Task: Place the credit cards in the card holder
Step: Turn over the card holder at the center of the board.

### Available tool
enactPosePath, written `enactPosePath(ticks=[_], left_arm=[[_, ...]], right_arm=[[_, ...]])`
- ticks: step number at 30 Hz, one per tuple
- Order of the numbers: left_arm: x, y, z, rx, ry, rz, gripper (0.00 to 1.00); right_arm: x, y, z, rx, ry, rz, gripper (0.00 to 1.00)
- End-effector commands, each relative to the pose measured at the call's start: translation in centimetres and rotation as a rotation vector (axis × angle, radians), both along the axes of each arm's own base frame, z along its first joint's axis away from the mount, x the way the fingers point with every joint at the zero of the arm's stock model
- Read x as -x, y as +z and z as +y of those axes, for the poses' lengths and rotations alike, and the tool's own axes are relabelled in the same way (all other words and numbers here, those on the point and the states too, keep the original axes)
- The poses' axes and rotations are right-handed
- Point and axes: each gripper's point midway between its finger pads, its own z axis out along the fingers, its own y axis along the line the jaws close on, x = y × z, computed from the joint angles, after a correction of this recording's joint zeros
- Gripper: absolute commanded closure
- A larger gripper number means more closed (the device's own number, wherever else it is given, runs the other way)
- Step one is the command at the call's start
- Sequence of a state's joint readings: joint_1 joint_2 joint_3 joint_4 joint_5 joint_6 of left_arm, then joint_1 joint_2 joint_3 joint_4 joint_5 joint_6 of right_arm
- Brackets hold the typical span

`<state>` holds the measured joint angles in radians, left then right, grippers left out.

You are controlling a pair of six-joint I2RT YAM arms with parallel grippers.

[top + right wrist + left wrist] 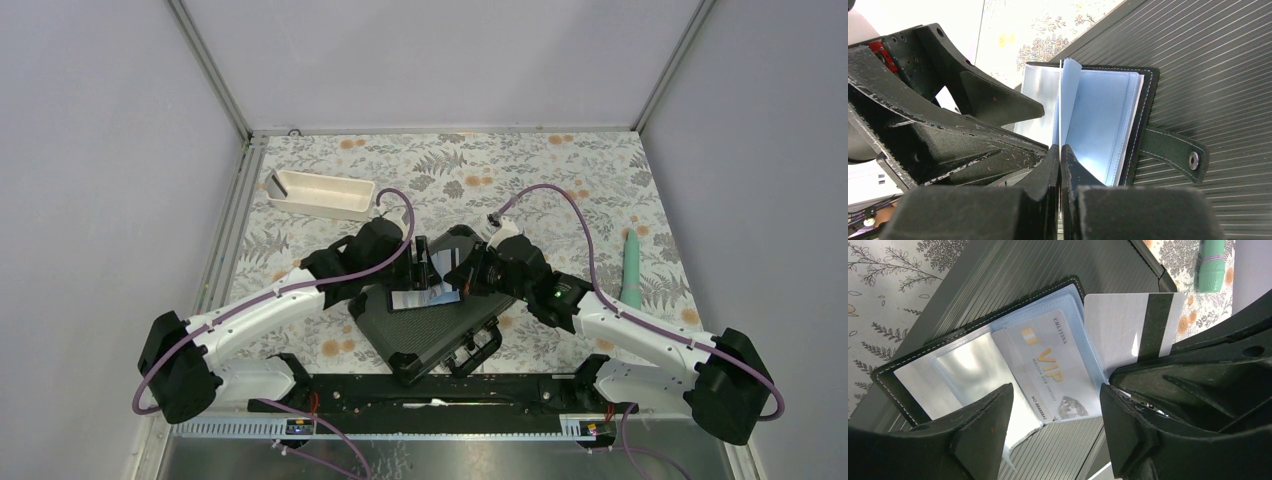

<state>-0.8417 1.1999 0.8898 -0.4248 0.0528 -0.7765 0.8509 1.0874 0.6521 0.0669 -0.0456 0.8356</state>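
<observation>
The card holder lies open on a large black hard case, its pale blue pockets facing up. A pale credit card marked VIP sits in a clear sleeve. My right gripper is shut on a white credit card with a black stripe, held edge-on over the holder's pages. My left gripper is open, its fingers either side of the holder's near edge with nothing between them. In the top view both grippers, left and right, meet over the holder.
A long white tray stands at the back left of the floral cloth. A green cylindrical object lies at the right. The holder's snap tab lies flat on the ribbed case lid. The case handle faces the arm bases.
</observation>
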Motion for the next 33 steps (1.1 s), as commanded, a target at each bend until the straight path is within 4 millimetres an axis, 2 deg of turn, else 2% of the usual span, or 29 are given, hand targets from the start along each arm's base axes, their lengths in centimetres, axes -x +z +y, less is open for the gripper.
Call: enactPosePath(ticks=[1, 7, 20, 28, 31, 33], left_arm=[[-0.6, 2.5, -1.2, 0.082, -0.01, -0.054, 0.34], [-0.4, 1.3, -1.4, 0.06, -0.016, -0.019, 0.34], [-0.1, 2.4, -2.0, 0.097, -0.039, -0.038, 0.29], [0.3, 2.1, -2.2, 0.083, -0.065, -0.032, 0.23], [0.3, 2.1, -1.9, 0.053, -0.062, -0.041, 0.21], [0.1, 2.4, -0.8, 0.02, -0.033, -0.065, 0.2]], right_arm=[[-0.2, 2.4, 0.9, -0.066, 0.014, -0.049, 1.0], [-0.1, 2.4, 0.9, -0.068, 0.015, -0.051, 1.0], [-0.3, 2.3, 1.1, -0.062, 0.016, -0.048, 1.0], [-0.3, 2.3, 1.2, -0.06, 0.017, -0.048, 1.0], [-0.2, 2.5, 1.3, -0.069, 0.023, -0.05, 1.0], [-0.2, 2.9, 1.5, -0.083, 0.031, -0.054, 1.0]])
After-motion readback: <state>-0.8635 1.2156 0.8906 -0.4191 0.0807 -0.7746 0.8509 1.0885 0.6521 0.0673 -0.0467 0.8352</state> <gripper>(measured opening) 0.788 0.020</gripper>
